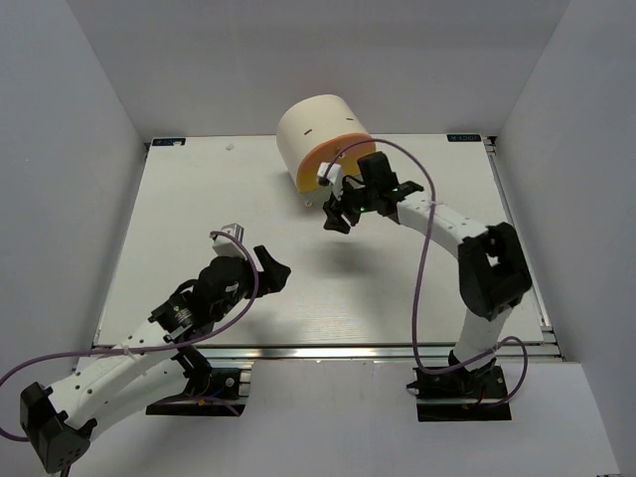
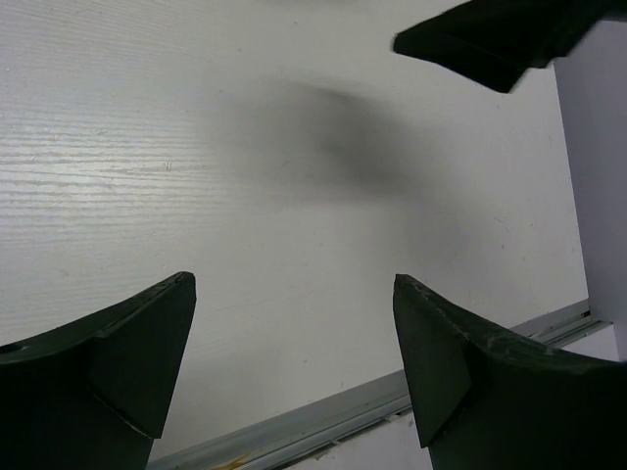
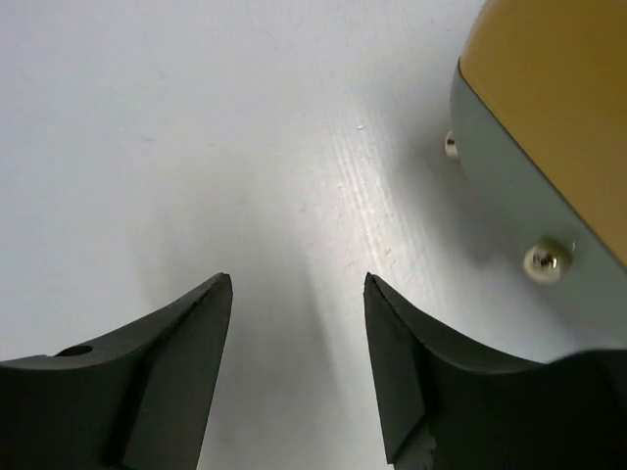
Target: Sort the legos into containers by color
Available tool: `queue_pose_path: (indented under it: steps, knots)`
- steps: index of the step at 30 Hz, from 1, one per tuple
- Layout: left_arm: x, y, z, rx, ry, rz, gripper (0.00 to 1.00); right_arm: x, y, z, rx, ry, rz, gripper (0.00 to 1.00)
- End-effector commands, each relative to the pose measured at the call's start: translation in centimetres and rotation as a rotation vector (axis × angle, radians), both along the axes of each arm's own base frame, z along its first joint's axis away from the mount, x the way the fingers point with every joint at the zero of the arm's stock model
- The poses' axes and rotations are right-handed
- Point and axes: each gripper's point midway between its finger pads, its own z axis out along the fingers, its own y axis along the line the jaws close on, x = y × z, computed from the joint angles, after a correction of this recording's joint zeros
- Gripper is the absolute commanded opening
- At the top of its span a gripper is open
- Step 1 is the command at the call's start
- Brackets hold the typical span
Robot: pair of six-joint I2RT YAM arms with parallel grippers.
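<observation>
- Hovering just in front of the cabinet, the right gripper [image 3: 298, 284] is holding its two black fingers spread, with only the bare white table [image 3: 196, 117] between them.
- Just to the right of those fingers, the grey-green drawer [image 3: 500, 176] is showing its small pale knob [image 3: 542, 259], with the yellow drawer [image 3: 558, 88] stacked on it.
- Well apart, raised over the near side of the table, the left gripper [image 2: 294, 282] is also gaping wide and pinching nothing.
- The small plastic studded lego bricks are not showing in any view. I cannot tell whether they are lying inside the drawers or somewhere hidden.
- I am judging that such bricks are light, stiff and slick. A pinch across the flat side walls would suit them better than one on the studs, and a hard squeeze could shoot one out sideways.
- The drawers look light too, so the knob is the place to take hold.
- Only the overhead view is giving the whole cream half-cylinder cabinet [image 1: 318, 129], its peach-orange drawer [image 1: 333, 171] and both arms. The right wrist is picking out the knobs. The left wrist is adding a black part of the right arm [image 2: 509, 39] overhead.
</observation>
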Motion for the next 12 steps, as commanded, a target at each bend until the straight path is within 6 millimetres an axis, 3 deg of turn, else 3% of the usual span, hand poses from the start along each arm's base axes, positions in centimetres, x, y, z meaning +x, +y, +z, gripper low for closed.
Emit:
queue_pose_path:
  steps: [1,2,4,5,10,12]
  knots:
    - [0.1,-0.5,0.7,-0.029,-0.028,-0.016,0.92,-3.3,-2.0,5.3,0.101,0.249,-0.166,0.63]
    - [0.3,-0.7,0.8,-0.03,-0.036,-0.02,0.97,-3.9,-2.5,6.2,0.12,0.252,-0.206,0.65]
    - [0.5,-1.1,1.1,-0.028,-0.05,-0.037,0.98,-4.0,-3.6,6.8,0.13,0.269,-0.31,0.77]
    - [0.6,-1.3,0.9,-0.022,-0.048,-0.042,0.98,-4.0,-4.1,8.3,0.158,0.238,-0.342,0.8]
    - [0.9,-2.1,1.3,-0.024,-0.065,-0.073,0.98,-3.5,-6.9,10.3,0.182,0.168,-0.488,0.81]
    - [0.9,-2.3,1.3,-0.02,-0.069,-0.083,0.98,-3.8,-7.5,11.6,0.213,0.126,-0.49,0.86]
